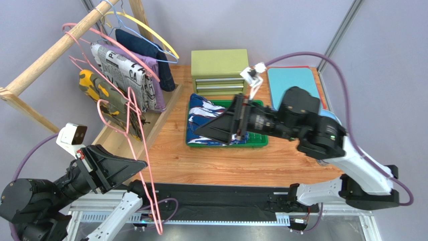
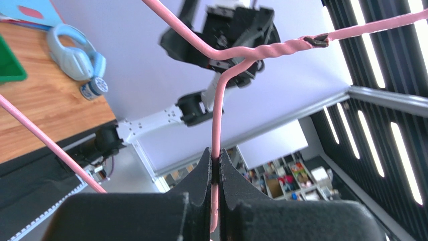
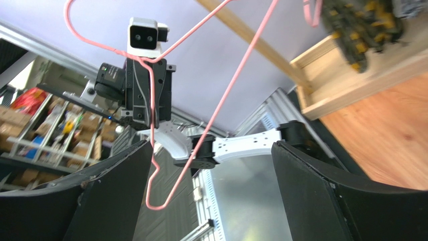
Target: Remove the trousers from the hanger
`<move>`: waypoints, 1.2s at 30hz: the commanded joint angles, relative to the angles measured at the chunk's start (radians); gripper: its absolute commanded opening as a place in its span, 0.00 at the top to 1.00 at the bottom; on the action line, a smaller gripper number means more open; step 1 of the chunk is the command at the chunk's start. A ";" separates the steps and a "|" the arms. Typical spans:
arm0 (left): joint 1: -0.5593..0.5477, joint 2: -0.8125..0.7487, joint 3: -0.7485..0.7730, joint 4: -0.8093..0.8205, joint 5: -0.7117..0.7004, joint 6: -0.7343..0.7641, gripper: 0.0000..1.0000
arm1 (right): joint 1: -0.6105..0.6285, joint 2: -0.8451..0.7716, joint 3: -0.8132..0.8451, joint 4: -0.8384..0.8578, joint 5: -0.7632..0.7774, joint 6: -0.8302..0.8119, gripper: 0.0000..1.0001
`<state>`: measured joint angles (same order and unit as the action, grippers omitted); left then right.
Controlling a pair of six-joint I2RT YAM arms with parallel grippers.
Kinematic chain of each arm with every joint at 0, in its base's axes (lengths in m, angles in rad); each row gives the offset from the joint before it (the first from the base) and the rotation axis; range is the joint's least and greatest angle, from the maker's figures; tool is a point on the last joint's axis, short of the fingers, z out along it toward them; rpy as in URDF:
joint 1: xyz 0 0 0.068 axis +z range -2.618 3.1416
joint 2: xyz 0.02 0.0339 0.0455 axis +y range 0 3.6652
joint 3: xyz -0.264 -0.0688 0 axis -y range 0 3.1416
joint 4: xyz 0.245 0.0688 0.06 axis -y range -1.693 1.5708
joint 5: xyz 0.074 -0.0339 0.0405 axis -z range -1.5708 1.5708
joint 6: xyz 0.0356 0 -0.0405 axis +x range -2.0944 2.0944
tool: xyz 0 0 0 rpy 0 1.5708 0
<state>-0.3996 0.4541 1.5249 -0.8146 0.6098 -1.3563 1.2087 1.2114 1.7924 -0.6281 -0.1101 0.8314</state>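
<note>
The blue trousers (image 1: 205,114) with a white and navy print lie bunched in the green tray (image 1: 254,140), off the hanger. Over them my right gripper (image 1: 200,131) hovers open and empty; in the right wrist view its fingers (image 3: 212,146) stand wide apart. The bare pink wire hanger (image 1: 152,203) hangs at the front left, clear of the rack. My left gripper (image 1: 143,164) is shut on it. In the left wrist view the jaws (image 2: 216,163) pinch the wire just below the twisted neck (image 2: 271,48). The hanger's hook (image 3: 155,208) shows in the right wrist view.
A wooden rack rail (image 1: 55,50) at the back left carries a camouflage garment (image 1: 108,100), a newspaper-print garment (image 1: 125,70) and a yellow hanger (image 1: 150,32). An olive drawer box (image 1: 219,70) stands behind the tray, a blue mat (image 1: 291,83) to its right. Headphones (image 2: 75,50) lie on the table.
</note>
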 commanded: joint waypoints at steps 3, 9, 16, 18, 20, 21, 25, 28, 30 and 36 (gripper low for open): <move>-0.001 0.032 0.053 -0.083 -0.215 0.025 1.00 | 0.005 -0.136 -0.016 -0.223 0.245 -0.075 0.06; -0.001 0.145 0.115 -0.037 -0.272 0.057 1.00 | 0.003 -0.187 -0.079 -0.251 0.257 -0.049 0.08; -0.001 0.287 0.142 0.103 -0.295 0.055 1.00 | 0.003 -0.217 -0.074 -0.282 0.289 -0.051 0.08; -0.001 0.316 0.149 0.117 -0.356 0.060 1.00 | 0.005 -0.228 -0.065 -0.294 0.303 -0.058 0.08; -0.001 0.337 0.139 0.155 -0.407 0.060 1.00 | 0.005 -0.234 -0.061 -0.311 0.314 -0.063 0.08; -0.001 0.346 0.136 0.160 -0.427 0.060 1.00 | 0.005 -0.237 -0.056 -0.321 0.322 -0.067 0.08; -0.002 0.383 0.129 0.158 -0.569 0.060 1.00 | 0.003 -0.248 -0.056 -0.346 0.337 -0.072 0.08; -0.001 0.403 0.133 0.173 -0.677 0.074 1.00 | 0.005 -0.265 -0.060 -0.354 0.354 -0.068 0.08; -0.001 0.428 0.144 0.186 -0.720 0.098 1.00 | 0.003 -0.273 -0.060 -0.363 0.366 -0.064 0.08; -0.001 0.532 0.188 0.212 -0.809 0.098 1.00 | 0.003 -0.302 -0.059 -0.397 0.411 -0.069 0.08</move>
<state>-0.3996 0.9138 1.6657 -0.6811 -0.1017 -1.2915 1.2087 0.9325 1.7088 -1.0039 0.2447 0.7795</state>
